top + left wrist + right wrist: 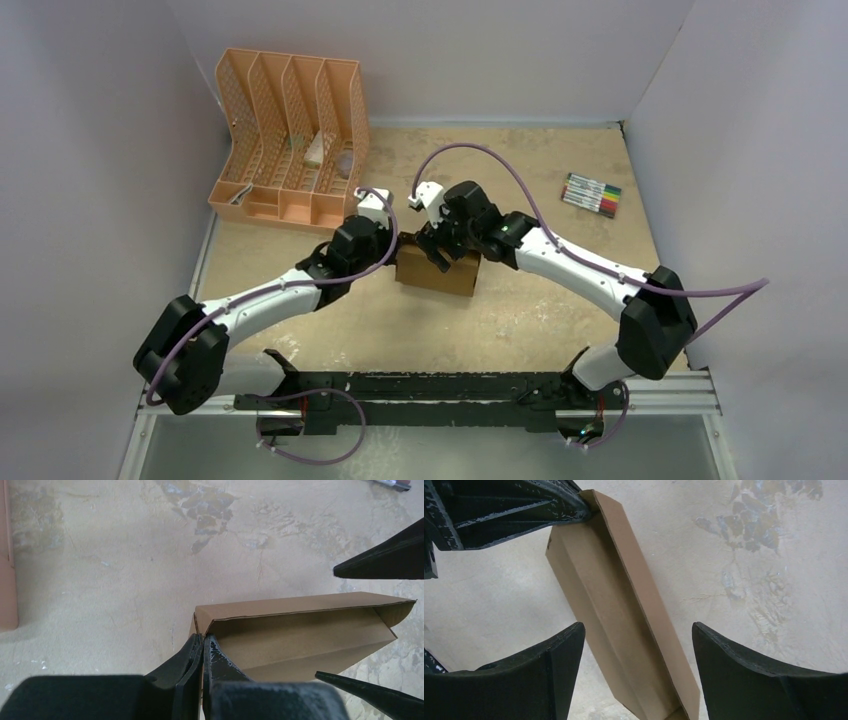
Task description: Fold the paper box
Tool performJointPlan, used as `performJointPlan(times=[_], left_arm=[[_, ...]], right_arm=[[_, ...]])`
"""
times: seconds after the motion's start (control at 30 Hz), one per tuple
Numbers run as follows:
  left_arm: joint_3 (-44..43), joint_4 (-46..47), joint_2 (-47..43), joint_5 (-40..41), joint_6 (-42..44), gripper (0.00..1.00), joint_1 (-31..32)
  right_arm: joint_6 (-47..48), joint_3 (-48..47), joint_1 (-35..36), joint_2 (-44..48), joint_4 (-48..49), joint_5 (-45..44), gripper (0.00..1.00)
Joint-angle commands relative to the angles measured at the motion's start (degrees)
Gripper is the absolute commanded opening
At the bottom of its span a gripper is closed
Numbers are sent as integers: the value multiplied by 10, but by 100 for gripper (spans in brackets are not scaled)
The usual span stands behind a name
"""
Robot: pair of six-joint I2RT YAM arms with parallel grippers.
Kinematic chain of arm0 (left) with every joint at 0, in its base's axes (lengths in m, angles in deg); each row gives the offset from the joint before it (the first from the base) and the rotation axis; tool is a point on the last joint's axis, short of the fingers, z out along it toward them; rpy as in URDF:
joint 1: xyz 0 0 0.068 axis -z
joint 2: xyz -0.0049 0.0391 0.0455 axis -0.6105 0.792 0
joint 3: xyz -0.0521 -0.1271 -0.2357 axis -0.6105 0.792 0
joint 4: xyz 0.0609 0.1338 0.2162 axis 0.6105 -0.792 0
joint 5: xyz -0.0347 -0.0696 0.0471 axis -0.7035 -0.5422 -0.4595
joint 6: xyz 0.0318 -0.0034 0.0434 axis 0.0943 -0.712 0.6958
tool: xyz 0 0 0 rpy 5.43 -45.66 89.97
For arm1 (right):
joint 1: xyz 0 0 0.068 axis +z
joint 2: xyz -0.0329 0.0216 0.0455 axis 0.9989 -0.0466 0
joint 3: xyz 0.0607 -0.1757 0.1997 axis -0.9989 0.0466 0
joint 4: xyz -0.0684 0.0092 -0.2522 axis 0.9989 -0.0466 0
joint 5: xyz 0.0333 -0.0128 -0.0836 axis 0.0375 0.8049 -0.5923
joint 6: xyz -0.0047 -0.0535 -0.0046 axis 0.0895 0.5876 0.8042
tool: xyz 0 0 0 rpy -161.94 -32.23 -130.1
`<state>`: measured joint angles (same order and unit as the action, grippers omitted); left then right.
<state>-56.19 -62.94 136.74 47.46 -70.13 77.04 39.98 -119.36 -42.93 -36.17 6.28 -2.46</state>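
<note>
Pinching the paper box [300,630] corner — left fingers [220,662]; right fingers [539,675] straddling, apart.

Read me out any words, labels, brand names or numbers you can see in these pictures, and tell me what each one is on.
No text here can be read.
On the markers: the barrels carry some print, too small to read.
On the paper box: plain brown, no print showing.
On the organizer: no label visible.
</note>
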Motion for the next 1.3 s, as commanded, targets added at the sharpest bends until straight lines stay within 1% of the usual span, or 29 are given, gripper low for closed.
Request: performJointPlan(times=[0.0, 0.17, 0.23, 0.37, 0.6, 0.77, 0.87, 0.97, 1.07, 1.17, 1.27], left_arm=[[26, 103, -7, -19, 7, 0, 3], [67, 133, -19, -9, -21, 0, 4], [79, 137, -29, -8, -27, 4, 4], [99, 133, -47, -5, -34, 7, 5], [127, 122, -86, -7, -56, 18, 5], [139, 110, -115, -11, -81, 29, 4], [147, 90, -139, -11, -104, 33, 5], [154, 53, -178, 1, -129, 36, 5], [154, 1, -228, 23, -154, 39, 5], [144, -56, -260, 55, -185, 46, 4], [128, -88, -271, 80, -223, 57, 4]], right_arm=[[-2, -27, 11, -9, -17, 12, 80], [-17, -15, 38, -10, -14, -6, 76], [-21, -7, 51, -9, -9, -21, 75], [-20, 11, 81, -7, 5, -71, 71], [-16, 40, 119, -1, 28, -143, 63], [-8, 61, 147, 4, 48, -201, 56], [-7, 66, 158, 2, 50, -216, 54], [-12, 65, 166, 1, 46, -217, 54], [-29, 57, 167, 10, 37, -203, 58], [-55, 44, 167, 25, 21, -198, 64], [-64, 35, 166, 41, 5, -189, 68]])
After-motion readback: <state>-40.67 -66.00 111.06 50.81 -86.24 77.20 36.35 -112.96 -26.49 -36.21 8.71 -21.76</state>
